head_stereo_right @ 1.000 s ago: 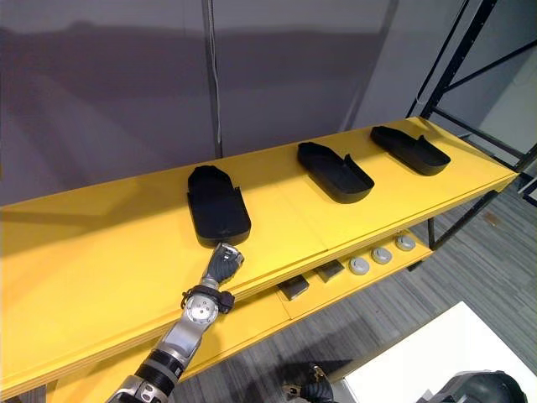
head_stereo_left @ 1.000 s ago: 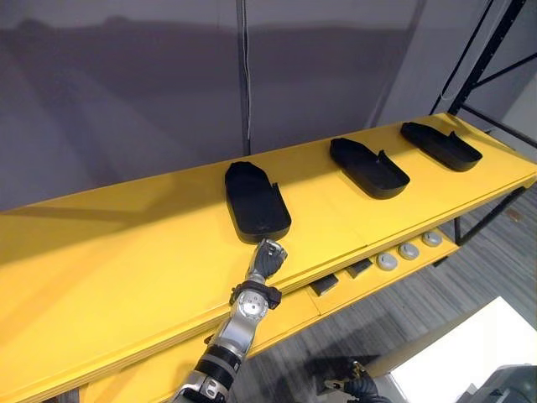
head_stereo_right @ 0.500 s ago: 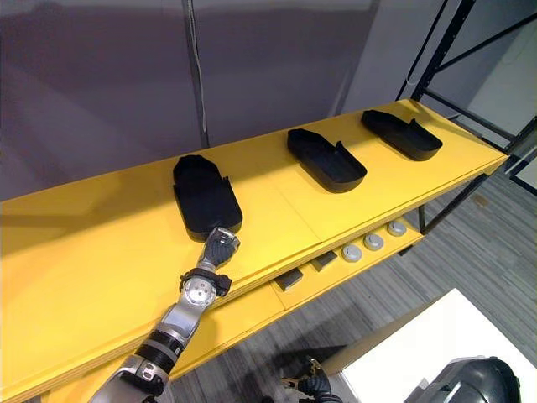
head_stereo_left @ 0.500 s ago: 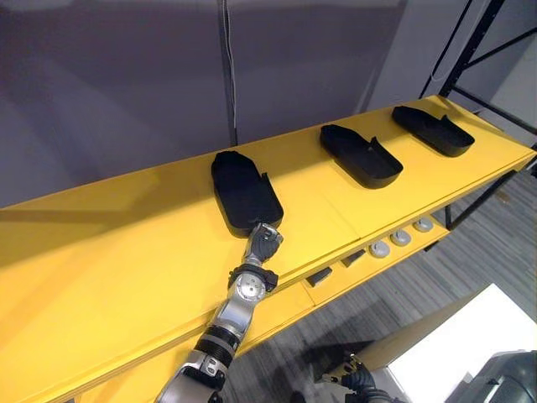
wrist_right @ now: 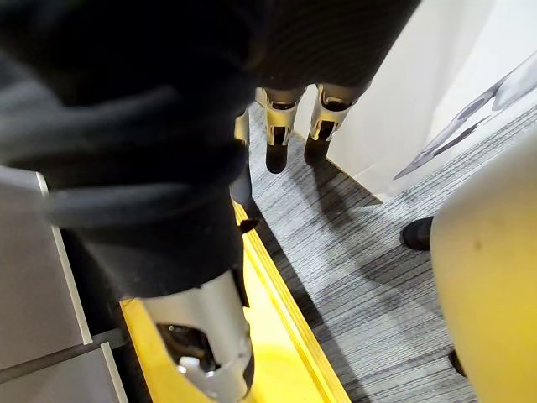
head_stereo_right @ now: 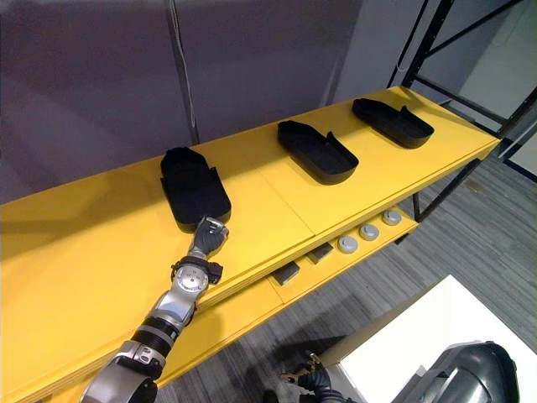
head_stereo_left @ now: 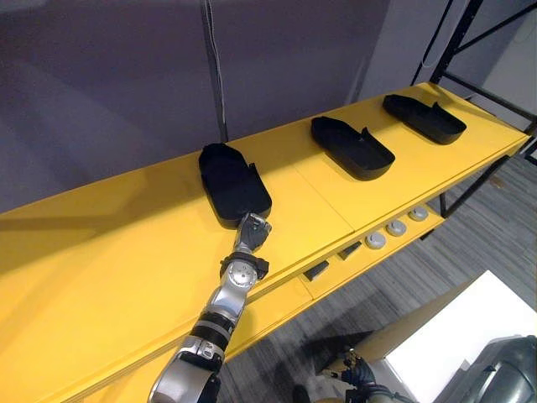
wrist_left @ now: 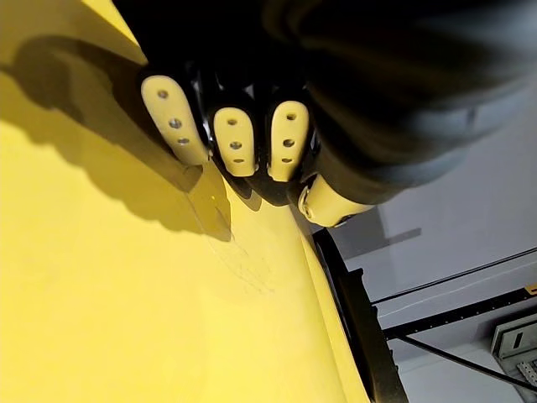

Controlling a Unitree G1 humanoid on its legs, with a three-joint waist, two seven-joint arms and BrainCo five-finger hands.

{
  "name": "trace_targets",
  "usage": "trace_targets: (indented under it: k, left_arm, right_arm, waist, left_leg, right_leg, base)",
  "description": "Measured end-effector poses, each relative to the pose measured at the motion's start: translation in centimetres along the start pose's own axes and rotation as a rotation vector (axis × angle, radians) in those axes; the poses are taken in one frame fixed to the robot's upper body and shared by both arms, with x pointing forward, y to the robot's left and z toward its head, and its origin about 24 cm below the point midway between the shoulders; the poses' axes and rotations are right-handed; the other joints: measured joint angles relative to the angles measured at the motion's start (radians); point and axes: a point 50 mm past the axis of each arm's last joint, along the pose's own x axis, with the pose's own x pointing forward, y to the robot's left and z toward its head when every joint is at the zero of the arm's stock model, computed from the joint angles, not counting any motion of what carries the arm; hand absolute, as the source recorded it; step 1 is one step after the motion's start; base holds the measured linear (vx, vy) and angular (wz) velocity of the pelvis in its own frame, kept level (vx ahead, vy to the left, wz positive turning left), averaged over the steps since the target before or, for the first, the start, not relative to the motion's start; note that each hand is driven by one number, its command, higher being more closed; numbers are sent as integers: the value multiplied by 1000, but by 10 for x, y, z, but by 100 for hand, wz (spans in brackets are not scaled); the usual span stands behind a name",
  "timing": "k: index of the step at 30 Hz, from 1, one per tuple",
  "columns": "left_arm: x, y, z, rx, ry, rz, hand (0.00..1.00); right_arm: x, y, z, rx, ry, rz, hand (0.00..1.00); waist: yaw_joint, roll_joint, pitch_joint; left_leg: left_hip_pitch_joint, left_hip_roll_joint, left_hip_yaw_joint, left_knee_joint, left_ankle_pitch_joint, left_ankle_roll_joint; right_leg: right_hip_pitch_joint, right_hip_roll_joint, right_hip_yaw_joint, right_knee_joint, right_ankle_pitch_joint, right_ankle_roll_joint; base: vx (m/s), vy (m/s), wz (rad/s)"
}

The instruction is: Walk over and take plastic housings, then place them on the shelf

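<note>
Right hand is hanging low over the floor, fingers relaxed and holding nothing, while left hand is lying on the yellow shelf against the near end of the nearest housing, grip impossible to tell, with the second housing and third housing sitting farther along.

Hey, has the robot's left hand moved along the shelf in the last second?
Yes. The left hand has reached further in over the yellow shelf, away from its front edge and toward the nearest black housing.
</note>
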Motion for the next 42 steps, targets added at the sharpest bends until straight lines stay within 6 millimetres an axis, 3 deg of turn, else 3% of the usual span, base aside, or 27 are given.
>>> trace_targets:
  k: [7,10,14,16,22,23,26,27,30,32,36,39,41,42]
  left_arm:
    - [-4,3,9,-91,-34,14,100]
    - [-21,14,27,-153,-166,48,100]
    - [-48,29,35,-208,-266,92,100]
    - [-63,42,35,-220,-307,129,100]
    - [-116,116,23,-339,-375,458,100]
    - [-129,136,8,-367,-336,590,100]
    - [-152,156,-17,-389,-237,761,100]
    - [-171,166,-34,-411,-159,863,100]
    - [-194,169,-68,-405,11,947,100]
    - [-210,160,-105,-395,223,954,100]
    - [-239,124,-169,-422,613,843,100]
    - [-262,89,-204,-482,862,731,100]
    - [-275,70,-217,-511,976,672,100]
    - [-280,60,-221,-515,1025,629,0]
  right_arm:
    - [0,-1,1,0,-5,-3,0]
    - [0,-4,2,-2,-7,-12,0]
    - [0,-9,0,-4,2,-31,0]
    - [0,-12,-1,-3,7,-38,0]
    - [-3,-18,-11,1,38,-58,0]
    - [-5,-19,-14,1,46,-60,0]
    - [-7,-18,-18,5,57,-64,0]
    - [-8,-17,-21,6,64,-65,0]
    - [-10,-14,-23,-30,69,-55,0]
    - [-12,-11,-24,-69,60,-36,0]
    - [-12,-5,-18,-77,32,-15,0]
    - [-12,0,-14,-67,13,-8,0]
    - [-12,0,-14,-65,10,-7,0]
    - [-12,-1,-14,-62,10,-11,0]
  waist:
    - [0,5,3]
    - [6,17,4]
    - [29,31,-1]
    - [35,34,-3]
    - [101,32,-6]
    - [119,30,-8]
    - [141,26,-20]
    - [154,22,-27]
    - [184,17,-32]
    - [199,15,-46]
    - [197,9,-62]
    - [195,2,-68]
    - [196,-2,-71]
    - [196,-4,-72]
  left_leg:
    - [-9,-2,-21,10,1,1]
    - [-10,-2,-30,12,1,1]
    - [6,-2,-36,12,1,1]
    - [8,-2,-51,14,1,1]
    - [8,-3,-78,18,0,4]
    - [7,-5,-92,22,0,4]
    - [6,-7,-111,24,0,5]
    - [6,-9,-121,25,0,5]
    - [7,-13,-135,44,-22,9]
    - [0,-12,-114,67,-48,21]
    - [-7,-11,-81,104,-47,21]
    - [-7,-16,-79,104,-47,21]
    - [-6,-16,-77,104,-48,20]
    - [-5,-16,-77,104,-50,17]
  right_leg:
    - [2,-3,-21,2,0,0]
    - [7,-4,-31,3,-2,1]
    - [25,-5,-39,6,-7,1]
    - [27,-6,-47,23,-19,-2]
    - [35,-9,-68,40,-34,-3]
    - [36,-12,-83,57,-47,-5]
    - [38,-17,-106,70,-61,-3]
    - [46,-21,-122,70,-66,-1]
    - [65,-29,-148,70,-74,-3]
    - [73,-35,-152,70,-78,1]
    - [77,-49,-160,95,-93,11]
    - [77,-55,-160,96,-94,13]
    - [77,-56,-159,98,-94,14]
    - [77,-56,-159,100,-95,14]
  base:
    - [-38,-15,8]
    - [-19,-11,10]
    - [-13,-9,9]
    - [-31,-19,16]
    - [-27,-19,14]
    - [-1,-15,29]
    - [13,-18,29]
    - [29,-12,26]
    - [17,-1,25]
    - [-4,16,10]
    - [6,20,8]
    - [0,0,0]
    - [0,0,0]
    - [0,0,0]
